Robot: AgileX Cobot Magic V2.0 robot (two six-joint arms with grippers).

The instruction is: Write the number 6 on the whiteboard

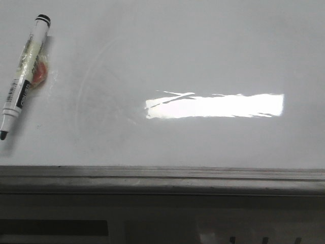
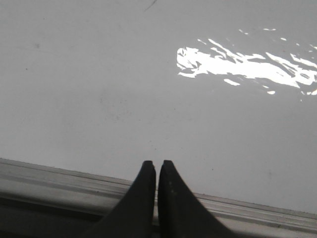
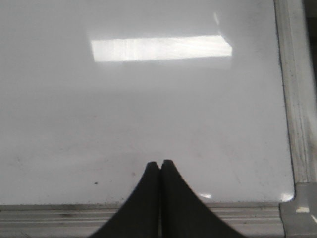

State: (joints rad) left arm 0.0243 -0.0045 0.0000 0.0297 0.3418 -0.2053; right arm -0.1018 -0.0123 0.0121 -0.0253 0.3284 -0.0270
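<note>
The whiteboard [image 1: 203, 51] fills the front view, glossy white with faint erased smudges and a bright rectangular glare. No number 6 shows on it. A white marker with a black cap end and black tip [image 1: 23, 76] lies on the board at the far left, beside a small reddish object [image 1: 39, 73]. Neither gripper shows in the front view. In the left wrist view my left gripper [image 2: 157, 163] is shut and empty over the board's bottom rail [image 2: 59, 181]. In the right wrist view my right gripper [image 3: 160, 162] is shut and empty above the rail [image 3: 59, 215], near the board's corner [image 3: 296, 198].
The grey metal bottom rail [image 1: 162, 178] runs across the front of the board. The board's side frame [image 3: 294, 89] shows in the right wrist view. A dark ledge [image 1: 56, 227] lies below the rail.
</note>
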